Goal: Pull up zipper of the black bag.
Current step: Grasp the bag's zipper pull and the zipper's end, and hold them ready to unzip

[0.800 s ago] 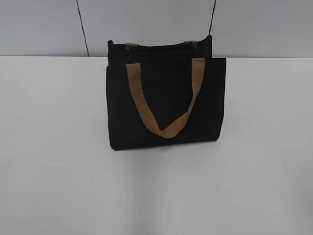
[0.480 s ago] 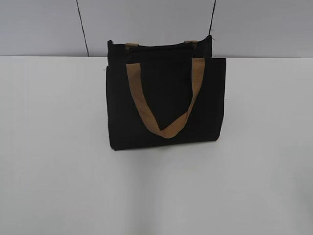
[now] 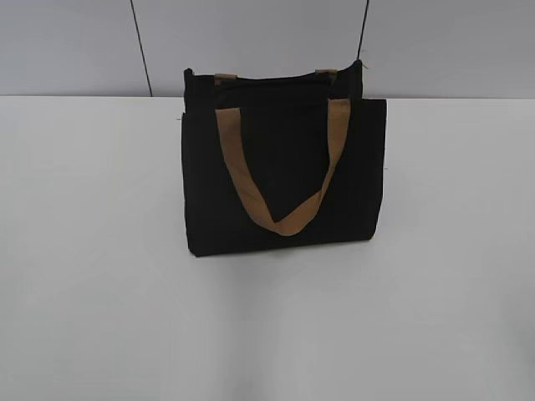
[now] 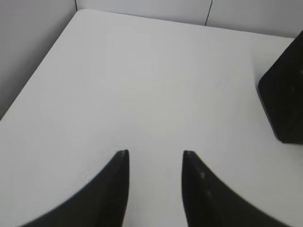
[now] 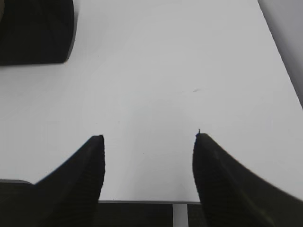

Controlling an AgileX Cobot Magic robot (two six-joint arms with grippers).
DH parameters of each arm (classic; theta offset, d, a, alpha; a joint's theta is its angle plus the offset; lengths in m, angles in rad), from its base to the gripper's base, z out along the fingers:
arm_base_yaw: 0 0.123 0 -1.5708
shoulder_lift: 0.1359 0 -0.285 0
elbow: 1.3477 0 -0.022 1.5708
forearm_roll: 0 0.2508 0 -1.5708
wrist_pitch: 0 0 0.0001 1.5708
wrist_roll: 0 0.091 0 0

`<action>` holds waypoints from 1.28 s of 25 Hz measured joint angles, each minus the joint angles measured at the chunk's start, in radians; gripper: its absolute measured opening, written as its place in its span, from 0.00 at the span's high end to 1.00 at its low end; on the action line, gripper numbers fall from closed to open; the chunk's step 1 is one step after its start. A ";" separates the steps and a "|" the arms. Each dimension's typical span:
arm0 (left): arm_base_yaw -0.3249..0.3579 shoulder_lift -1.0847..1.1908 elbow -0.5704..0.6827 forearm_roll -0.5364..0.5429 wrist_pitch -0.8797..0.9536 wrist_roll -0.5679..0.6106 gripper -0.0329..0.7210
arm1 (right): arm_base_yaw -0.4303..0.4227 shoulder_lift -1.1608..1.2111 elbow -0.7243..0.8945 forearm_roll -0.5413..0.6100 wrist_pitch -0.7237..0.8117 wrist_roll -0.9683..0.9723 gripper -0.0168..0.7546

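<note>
The zipper cannot be made out in any view; the top of the bag, where a zip line would run, shows only as a dark edge in the exterior view. The black bag [image 3: 284,167] stands upright near the middle of the white table [image 3: 100,251], toward its far edge, with its broad face to the camera. One tan strap handle [image 3: 280,180] hangs down over that face in a V, and the stubs of a second tan strap [image 3: 224,79] show at the top rear edge. Behind the table stands a pale grey panelled wall [image 3: 251,42] with dark seams.

The left gripper [image 4: 155,153] hovers over bare table with its two dark fingers parted by a moderate gap and nothing between them; a corner of the bag [image 4: 284,99] lies well off to its right. The right gripper [image 5: 149,137] hangs over the table's near edge, fingers spread wide and empty, with the bag [image 5: 35,30] at the upper left, well apart
</note>
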 joint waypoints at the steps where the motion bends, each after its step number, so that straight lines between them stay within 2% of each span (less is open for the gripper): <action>1: 0.000 0.025 -0.015 -0.013 -0.032 0.026 0.52 | 0.000 0.000 0.000 0.000 0.000 0.000 0.40; 3: 0.000 0.084 -0.037 -0.057 -0.132 0.075 0.40 | 0.000 0.000 0.000 0.000 0.000 0.000 0.40; 6: 0.000 0.188 -0.044 -0.136 -0.295 0.125 0.31 | 0.000 0.000 0.000 0.000 0.000 0.000 0.40; 10: -0.008 0.334 -0.044 -0.226 -0.546 0.230 0.30 | 0.000 0.000 0.000 0.000 0.000 0.000 0.40; 15: -0.077 0.514 -0.014 -0.266 -0.882 0.295 0.30 | 0.000 0.000 0.000 0.000 0.000 0.000 0.40; 21: -0.220 0.831 0.053 -0.281 -1.263 0.299 0.30 | 0.000 0.000 0.000 0.000 0.000 0.000 0.40; 26: -0.343 1.072 0.069 -0.281 -1.494 0.299 0.30 | 0.000 0.000 0.000 0.000 0.000 0.000 0.40; 32: -0.372 1.336 0.072 -0.238 -1.692 0.207 0.30 | 0.000 0.000 0.000 0.000 0.000 0.000 0.40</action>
